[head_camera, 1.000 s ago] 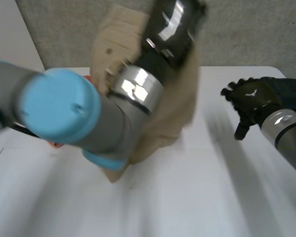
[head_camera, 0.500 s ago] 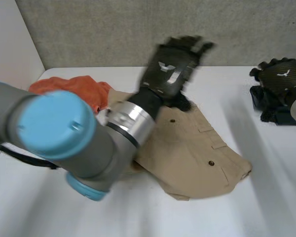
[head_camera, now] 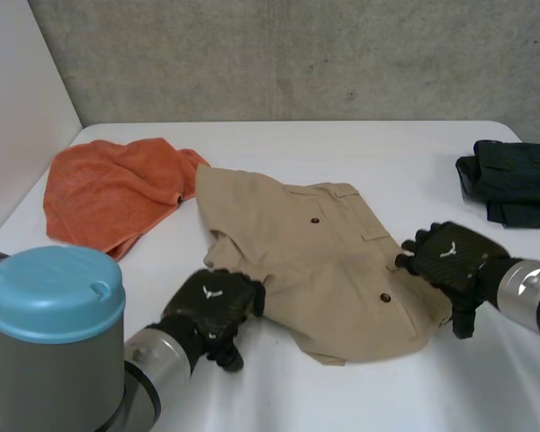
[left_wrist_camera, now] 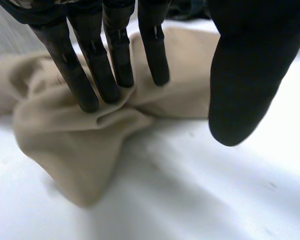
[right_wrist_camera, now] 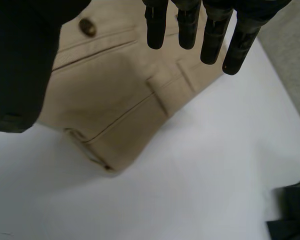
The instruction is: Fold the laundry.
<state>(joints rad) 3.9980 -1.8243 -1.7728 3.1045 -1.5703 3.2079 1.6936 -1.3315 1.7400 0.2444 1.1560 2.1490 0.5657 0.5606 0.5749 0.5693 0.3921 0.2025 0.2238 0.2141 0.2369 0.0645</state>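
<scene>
Grey rough wall [head_camera: 297, 54] backs a white table [head_camera: 342, 396] with laundry spread across its far half. At the far left an orange cloth [head_camera: 108, 193] lies crumpled, its right edge just touching the tan garment [head_camera: 324, 252]. The near left of the table is taken up by the left arm [head_camera: 54, 292], whose blue cap sits low in front.

The left hand [head_camera: 211, 304] is at the garment's near left edge. In the left wrist view its fingers [left_wrist_camera: 90, 75] are straight, with the tips set down on a bunched fold of the tan cloth [left_wrist_camera: 80, 145], and the thumb [left_wrist_camera: 250, 75] stands apart over bare table. The hand is released and grips nothing.

The tan garment lies mostly flat in the middle of the table, with a button [head_camera: 315, 219] showing near its middle. Bare table runs all along its near side.

The right hand [head_camera: 445, 256] is at the garment's right edge. In the right wrist view its fingers [right_wrist_camera: 155, 30] hang straight over the tan cloth [right_wrist_camera: 115, 100] near a corner, thumb [right_wrist_camera: 20, 60] spread wide, holding nothing.

At the far right a dark garment [head_camera: 517, 180] lies folded, well apart from the tan one, with open table between them.
</scene>
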